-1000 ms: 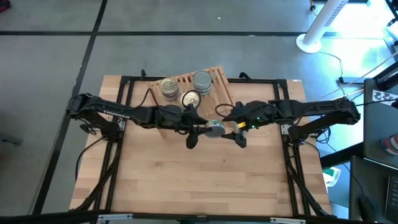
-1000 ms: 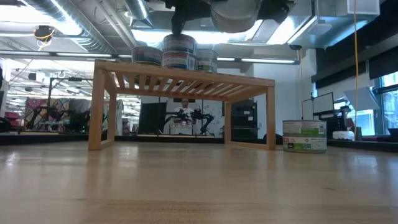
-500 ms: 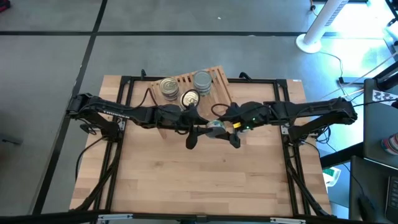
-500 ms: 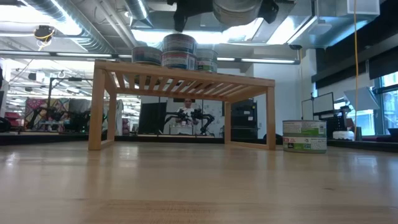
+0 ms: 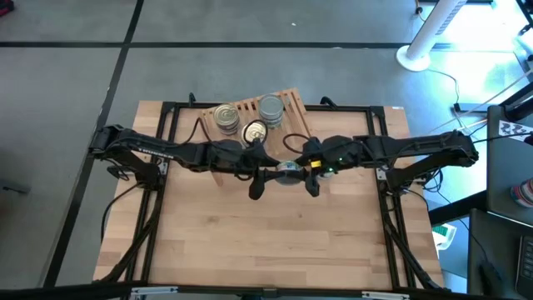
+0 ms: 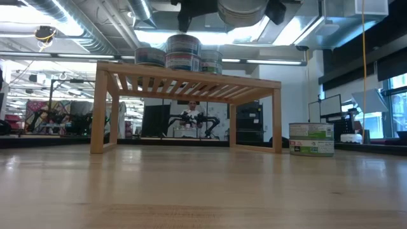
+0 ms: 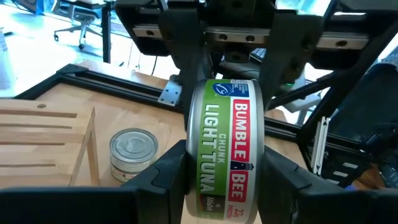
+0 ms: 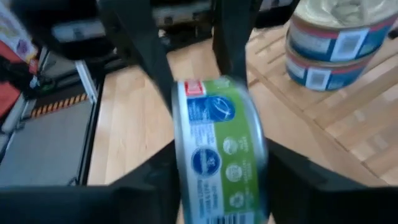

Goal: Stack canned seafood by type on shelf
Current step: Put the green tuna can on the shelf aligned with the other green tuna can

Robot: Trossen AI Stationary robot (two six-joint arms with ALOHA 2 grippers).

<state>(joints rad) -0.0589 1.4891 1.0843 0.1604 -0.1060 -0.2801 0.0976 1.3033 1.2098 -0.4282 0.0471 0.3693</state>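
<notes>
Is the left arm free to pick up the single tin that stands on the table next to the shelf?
Probably not yet. The left end effector is shut on a green tuna tin in the air, with the right end effector at the same tin. Around the single tin nothing blocks.

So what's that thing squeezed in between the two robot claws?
A green-labelled tuna tin, held on edge between the left gripper and the right gripper, both clasping it. Both wrist views show this.
</notes>
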